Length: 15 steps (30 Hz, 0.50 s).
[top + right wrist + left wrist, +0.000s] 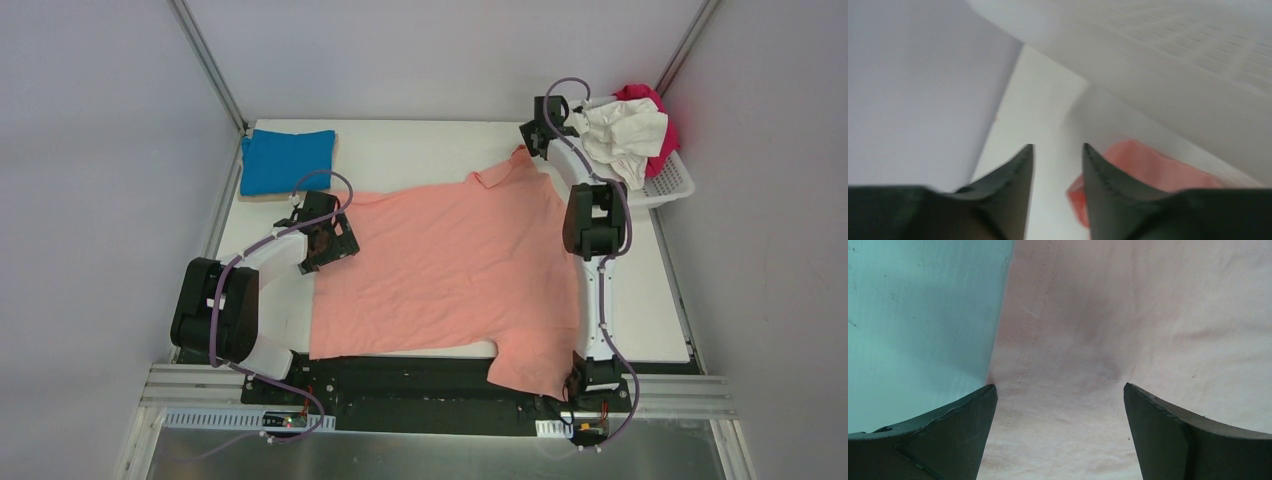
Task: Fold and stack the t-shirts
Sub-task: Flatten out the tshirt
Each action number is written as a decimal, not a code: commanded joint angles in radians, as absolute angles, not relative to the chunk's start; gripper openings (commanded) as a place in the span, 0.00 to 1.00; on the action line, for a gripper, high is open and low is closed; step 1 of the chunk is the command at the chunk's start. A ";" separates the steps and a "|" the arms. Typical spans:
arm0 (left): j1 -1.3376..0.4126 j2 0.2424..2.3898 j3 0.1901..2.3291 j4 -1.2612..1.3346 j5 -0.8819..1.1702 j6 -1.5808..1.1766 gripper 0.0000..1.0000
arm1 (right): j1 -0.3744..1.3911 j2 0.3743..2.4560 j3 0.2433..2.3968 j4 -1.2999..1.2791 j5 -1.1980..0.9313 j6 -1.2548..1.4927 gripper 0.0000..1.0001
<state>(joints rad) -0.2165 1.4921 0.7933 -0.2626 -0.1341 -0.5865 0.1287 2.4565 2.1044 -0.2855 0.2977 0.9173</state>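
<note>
The salmon-pink t-shirt (pixel 450 270) lies spread on the bench (pixel 655 300) — the left claw (pixel 1060 390) gapes wide above its left edge. Farther back, the right claw (pixel 1058 147), slightly apart and empty, hovers by the basket (pixel 672 183); a blue t-shirt (pixel 285 160) lies folded far left.

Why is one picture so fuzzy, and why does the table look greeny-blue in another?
Right wrist view: blurred all over, so the lattice basket and the salmon-pink t-shirt look smeary, probably too close to focus. Left wrist view: sharp enough to show stitching, with a soft shadow on the cloth, but the colour is tinted, turning the white table teal. Top external view: evenly lit and crisp.
</note>
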 commanded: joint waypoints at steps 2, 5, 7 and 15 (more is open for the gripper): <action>-0.219 1.526 0.776 -0.301 -0.105 -0.578 0.99 | 0.104 2.466 2.359 -0.288 0.177 0.714 0.69; -0.219 1.519 0.776 -0.300 -0.101 -0.582 0.99 | 0.106 2.358 2.253 -0.321 0.114 0.623 0.96; -0.219 1.511 0.777 -0.298 -0.097 -0.584 0.99 | 0.108 2.254 2.101 -0.301 0.055 0.603 0.99; -0.221 1.484 0.785 -0.291 -0.087 -0.580 0.99 | 0.219 2.042 1.670 -0.300 -0.089 0.569 0.99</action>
<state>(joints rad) -0.2165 1.4899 0.7940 -0.2626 -0.1211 -0.5854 0.1490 2.0884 1.7351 -0.3023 -0.0063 0.6174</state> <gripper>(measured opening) 0.990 0.993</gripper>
